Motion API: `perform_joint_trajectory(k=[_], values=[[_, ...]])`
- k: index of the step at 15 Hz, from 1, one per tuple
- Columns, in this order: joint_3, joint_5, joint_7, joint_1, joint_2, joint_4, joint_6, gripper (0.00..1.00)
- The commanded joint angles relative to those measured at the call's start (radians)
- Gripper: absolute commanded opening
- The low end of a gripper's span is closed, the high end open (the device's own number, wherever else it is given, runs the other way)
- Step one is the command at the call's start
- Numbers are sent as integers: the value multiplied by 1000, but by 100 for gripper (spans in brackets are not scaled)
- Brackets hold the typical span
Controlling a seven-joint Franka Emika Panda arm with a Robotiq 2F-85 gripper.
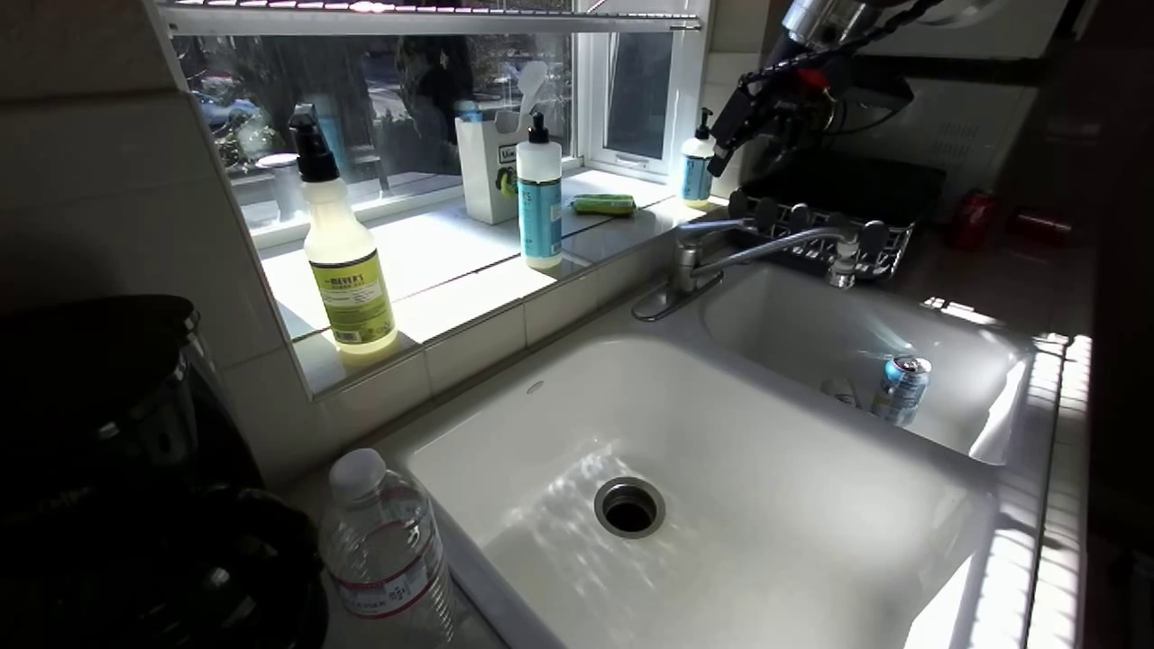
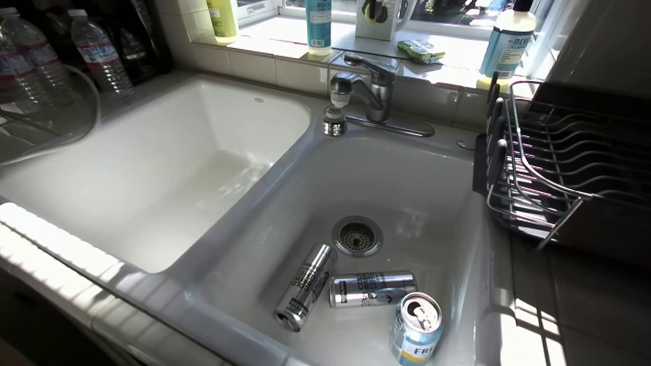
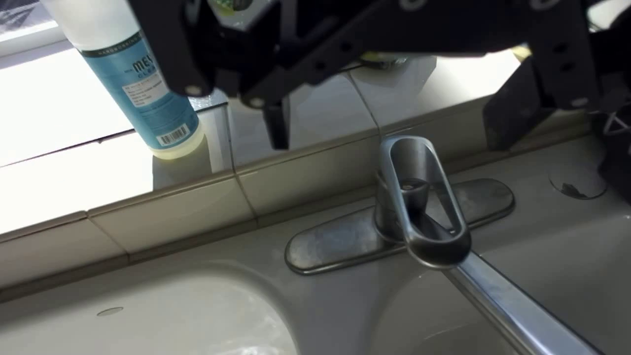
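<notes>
1. Plainly, the black two-fingered gripper (image 3: 388, 135) has its fingers (image 3: 277, 123) spread wide, with nothing gripped between them in the wrist view.
2. Closest to it there is a brushed-metal, loop-shaped lever (image 3: 441, 254), seen below the gap; neither fingertip meets it.
3. That lever tops a silver faucet (image 2: 381, 94), whose oblong metal base plate (image 3: 340, 244) lies on the back rim of a white two-basin sink (image 2: 244, 216); a straight metal spout (image 3: 522, 305) juts out from under the lever.
4. On the sunlit white-tiled windowsill (image 1: 442, 252) behind the sink stands a clear pump bottle with a blue label (image 1: 539, 221); the gripper's body covers part of it in the wrist view.
5. Farther along stands a second blue-labelled pump bottle (image 1: 697, 176). In an exterior view part of the gripper shows just beside it, but whether the two touch I cannot tell.
6. Between those bottles lies a green-wrapped packet (image 2: 421, 51); a white box-shaped container with printed fruit (image 1: 482, 176) stands near the first bottle.
7. Inside the basin with the perforated metal drain (image 2: 357, 237), two slim silver cans (image 2: 306, 287) lie on their sides, and a blue-and-silver can (image 2: 417, 333) stands upright just beside one.
8. A wire dish rack (image 2: 549, 182) sits beside that basin.
</notes>
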Motion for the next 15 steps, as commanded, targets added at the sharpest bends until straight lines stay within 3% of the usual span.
perform_joint_trajectory(k=[1,15], values=[[7,4,-1,-5,14,14,-3,100],[8,8,0,-5,25,30,-6,100]])
